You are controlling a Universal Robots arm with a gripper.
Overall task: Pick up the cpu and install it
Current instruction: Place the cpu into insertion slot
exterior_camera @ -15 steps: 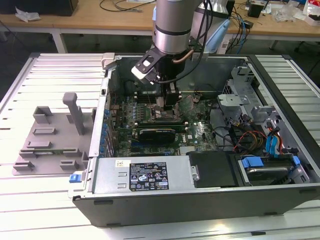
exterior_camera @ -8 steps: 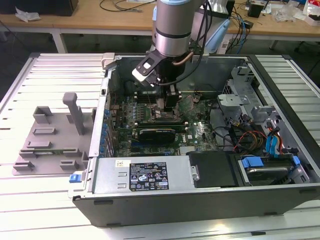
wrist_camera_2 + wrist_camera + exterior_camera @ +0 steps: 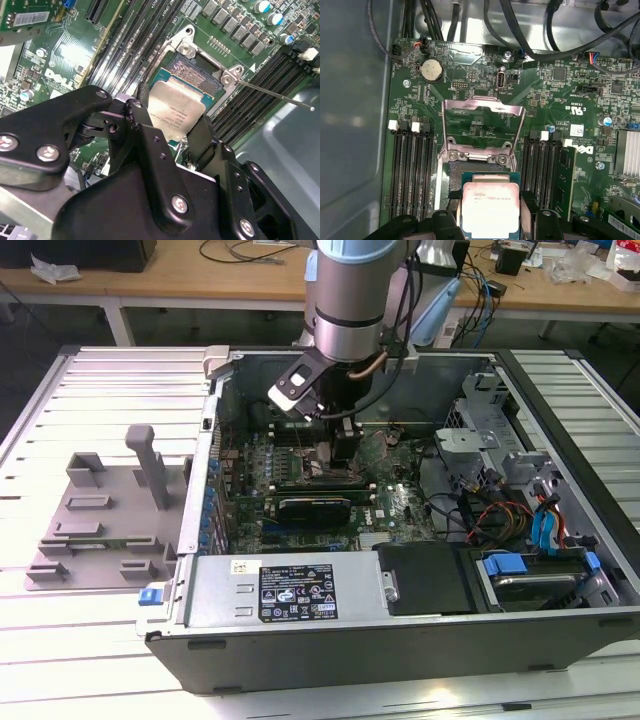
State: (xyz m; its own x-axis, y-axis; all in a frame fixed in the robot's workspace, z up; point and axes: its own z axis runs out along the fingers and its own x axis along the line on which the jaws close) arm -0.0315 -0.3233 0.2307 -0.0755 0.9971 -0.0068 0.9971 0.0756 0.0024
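Room: a workshop with benches running along the back. A white slatted table (image 3: 100,380) is carrying an open computer case (image 3: 400,660) that's lying on its side.
Cpu: the cpu (image 3: 491,210) is hanging low over the motherboard (image 3: 560,100), shiny top facing up, flat or pretty close to it.
Grip: the gripper (image 3: 490,205) is pinching the chip by two opposite edges, with a black finger (image 3: 200,135) pressing on each side, as far as I can tell.
The bit that matters: the socket (image 3: 199,70) is lying straight ahead of the chip, partly under its far edge. Bare socket is peeking out beyond it in the second wrist view, so I'm guessing they aren't lined up yet.
Retention frame: the metal frame (image 3: 482,125) is standing flipped open past the socket, with its thin lever (image 3: 275,95) sticking out sideways.
Either side: memory slots (image 3: 412,170) are flanking the socket.
Further out: a grey tray (image 3: 100,510) is sitting on the table at the exterior view's left, well apart from the gripper.
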